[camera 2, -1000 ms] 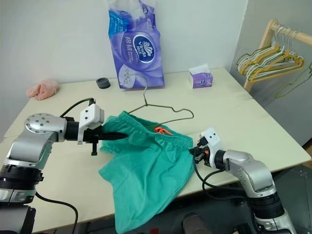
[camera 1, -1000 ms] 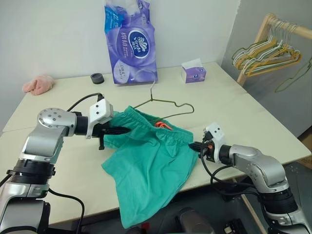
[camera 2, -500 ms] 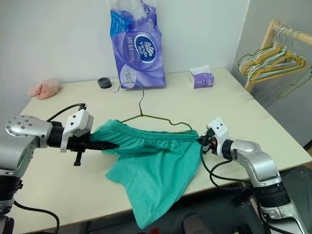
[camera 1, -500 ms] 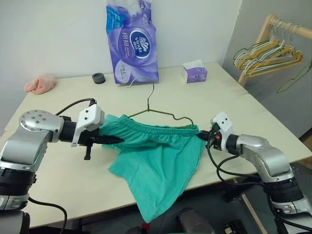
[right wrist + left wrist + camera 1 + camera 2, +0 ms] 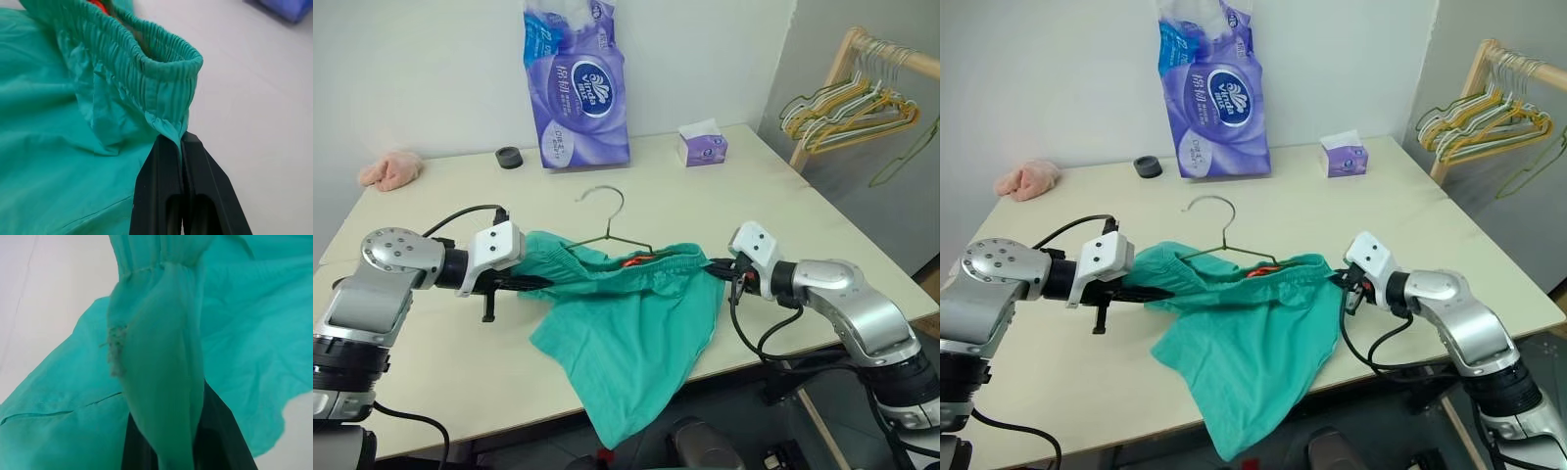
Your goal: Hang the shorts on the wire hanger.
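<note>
Pale wood table point(image 5: 783, 220) stretches before us against a white wall, with a purple tissue pack point(image 5: 576, 83), a small tissue box point(image 5: 703, 145), a black ring point(image 5: 509, 157) and a pink cloth lump point(image 5: 389, 169) along its far edge. Our left gripper point(image 5: 540, 284) is clenched on one end of the shorts point(image 5: 631, 328) waistband, our right gripper point(image 5: 717, 267) pinched tight on the other end, so the teal cloth hangs between them, one leg drooping past the table's near edge. Cloth drapes over the left fingers and hides their tips. Only the hook and upper shoulders of the wire hanger point(image 5: 607, 220) show; its lower bar is hidden behind the waistband. A rack of hangers point(image 5: 847, 103) stands at the right.
</note>
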Robot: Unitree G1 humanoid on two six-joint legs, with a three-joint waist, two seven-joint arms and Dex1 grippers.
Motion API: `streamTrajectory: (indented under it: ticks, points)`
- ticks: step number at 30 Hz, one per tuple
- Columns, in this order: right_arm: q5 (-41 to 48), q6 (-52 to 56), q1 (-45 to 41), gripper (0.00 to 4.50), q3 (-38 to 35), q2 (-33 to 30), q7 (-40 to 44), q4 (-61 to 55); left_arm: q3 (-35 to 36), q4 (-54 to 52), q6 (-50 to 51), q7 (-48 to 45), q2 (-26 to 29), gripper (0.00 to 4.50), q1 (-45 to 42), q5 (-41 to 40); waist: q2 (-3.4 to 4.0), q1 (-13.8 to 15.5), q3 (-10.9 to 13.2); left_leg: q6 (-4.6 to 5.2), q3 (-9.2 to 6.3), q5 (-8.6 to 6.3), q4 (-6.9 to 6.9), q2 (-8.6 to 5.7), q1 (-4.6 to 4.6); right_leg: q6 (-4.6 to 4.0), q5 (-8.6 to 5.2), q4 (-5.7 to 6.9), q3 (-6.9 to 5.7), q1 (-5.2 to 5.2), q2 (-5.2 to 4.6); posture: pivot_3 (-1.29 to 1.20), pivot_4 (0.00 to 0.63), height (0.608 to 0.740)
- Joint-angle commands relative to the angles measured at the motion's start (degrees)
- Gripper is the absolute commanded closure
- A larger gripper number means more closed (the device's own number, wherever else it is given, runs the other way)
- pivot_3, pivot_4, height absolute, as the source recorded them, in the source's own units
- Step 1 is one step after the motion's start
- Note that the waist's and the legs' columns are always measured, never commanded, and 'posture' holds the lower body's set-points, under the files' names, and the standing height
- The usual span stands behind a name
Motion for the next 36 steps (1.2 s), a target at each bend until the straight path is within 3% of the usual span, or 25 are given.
streamTrajectory:
  ticks: [1,7,13,17,26,36]
  points:
    - [-3.6,-2.3,-5.2,4.47,3.0,1.4,0.6,-0.7,-0.3,-2.5,0.5,0.8,-1.0,4.50,-1.0,-0.3,-0.01,-0.1,0.0,0.00,-0.01,0.00,-0.01,0.01,0.00,0.00,0.00,0.00,-0.01,0.00,0.00,-0.32,0.033,0.740]
    - [-7.1,-6.6,-9.8,4.47,6.6,2.0,4.3,0.9,-1.6,-3.1,-0.1,2.0,-2.1,4.50,-0.4,0.8,-0.01,0.0,0.0,0.00,-0.03,0.00,-0.01,0.00,-0.03,-0.01,0.00,-0.02,-0.03,0.00,-0.03,-0.32,0.031,0.740]
    - [-7.6,-10.2,-9.2,4.47,7.3,-0.6,10.0,-2.3,-1.2,-2.6,-0.5,4.0,-2.8,4.50,0.4,1.6,-0.01,0.0,0.0,0.00,-0.04,0.00,0.00,-0.01,-0.03,-0.01,0.00,-0.02,-0.04,0.00,-0.05,-0.32,0.030,0.740]
    - [-7.6,-10.7,-7.7,3.56,6.3,-2.4,11.6,-2.9,-1.5,-2.2,-0.9,4.7,-3.3,4.50,0.3,2.0,-0.02,0.0,0.0,0.00,-0.05,0.00,0.00,-0.01,-0.03,-0.01,0.01,-0.01,-0.05,0.00,-0.05,-0.32,0.027,0.740]
    - [-9.6,-7.8,-7.7,0.54,4.4,-4.6,11.6,0.0,-2.2,-2.8,-1.1,4.7,-3.7,4.50,1.1,2.4,-0.02,-0.1,0.0,0.00,-0.05,0.00,0.00,0.00,-0.03,-0.01,0.00,-0.01,-0.05,0.00,-0.05,-0.33,0.025,0.740]
    - [-13.2,-10.1,-10.9,0.54,9.7,-1.8,14.7,8.7,-2.4,-2.4,-1.3,4.4,-3.7,4.50,0.6,2.5,-0.02,-0.5,0.0,0.00,-0.05,0.00,-0.01,0.00,-0.01,-0.01,0.01,0.00,-0.06,-0.01,-0.04,-0.32,0.021,0.740]
